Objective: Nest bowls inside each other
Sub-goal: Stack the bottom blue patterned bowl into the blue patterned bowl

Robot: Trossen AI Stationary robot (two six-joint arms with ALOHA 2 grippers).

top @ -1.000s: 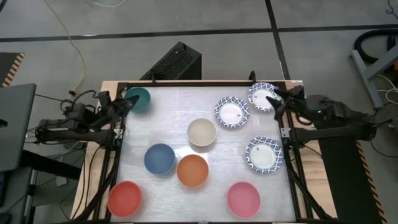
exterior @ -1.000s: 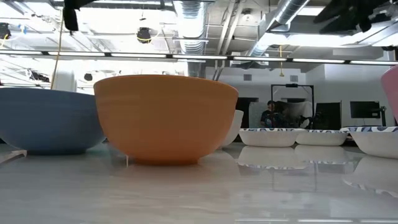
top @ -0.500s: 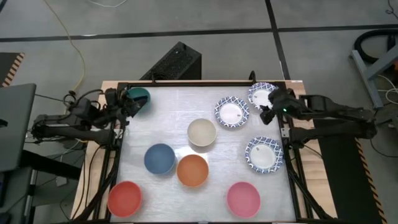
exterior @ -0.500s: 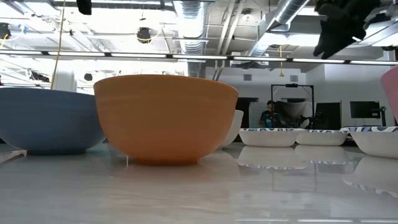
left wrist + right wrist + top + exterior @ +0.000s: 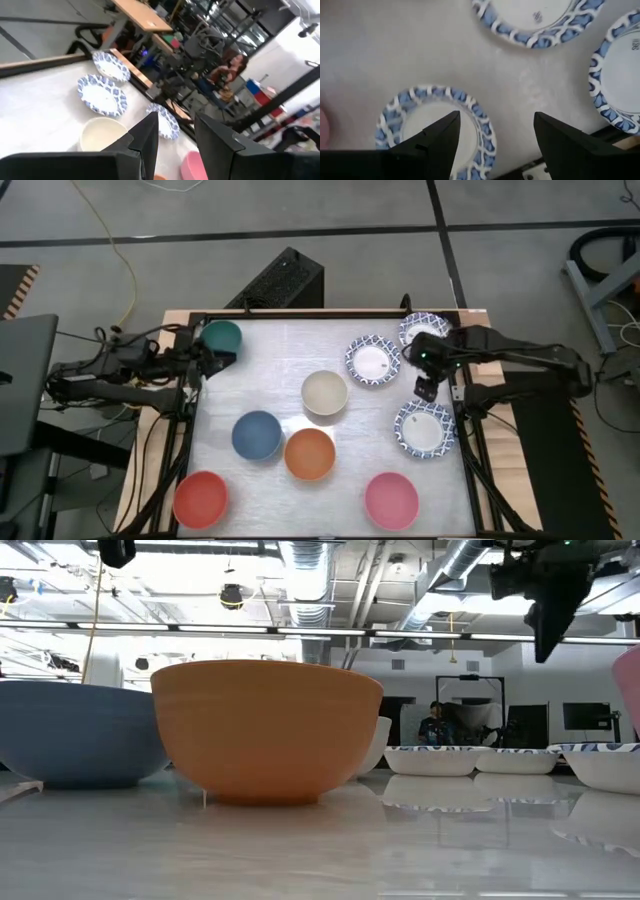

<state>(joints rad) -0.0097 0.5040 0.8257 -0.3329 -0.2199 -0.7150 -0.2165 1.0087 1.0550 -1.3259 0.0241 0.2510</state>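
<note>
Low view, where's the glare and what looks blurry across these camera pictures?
Low view: bright ceiling lights wash out the top, and the glossy table mirrors the orange bowl. High view: a bright glare patch sits beside the cream bowl. Left wrist view: the room behind is smeared. Right wrist view: soft, patterned bowl slightly blurred.

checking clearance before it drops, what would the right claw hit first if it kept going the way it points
Likely the white bowl with the blue-patterned rim nearest the pink one: the open right claw points down over its rim. Its height above it is unclear.
</note>
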